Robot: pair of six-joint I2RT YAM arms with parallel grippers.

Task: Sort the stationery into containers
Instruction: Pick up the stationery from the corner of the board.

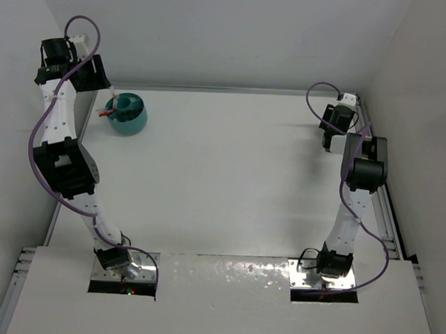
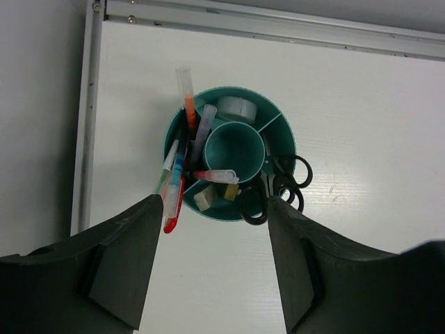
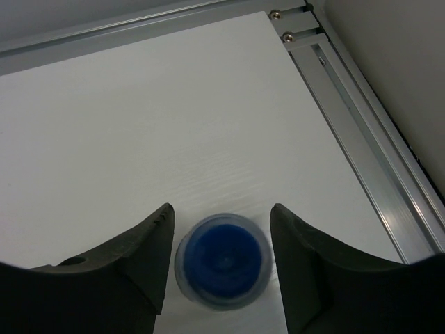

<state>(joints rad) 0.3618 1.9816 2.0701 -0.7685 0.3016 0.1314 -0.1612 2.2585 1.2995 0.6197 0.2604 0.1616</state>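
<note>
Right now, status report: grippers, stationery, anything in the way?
Left gripper open over teal pot. Right gripper straddling blue-capped bottle, grip unconfirmed. Nothing blocking.

My fingers (image 2: 118,278) look like matt black plastic, faintly grainy. The teal pot (image 2: 236,149) is smooth plastic with a soft sheen. The bottle (image 3: 221,261) shows a glossy blue cap ringed by clear plastic. The table (image 3: 139,125) is matt white and finely textured. Its right-hand rail (image 3: 361,132) is brushed metal.
</note>
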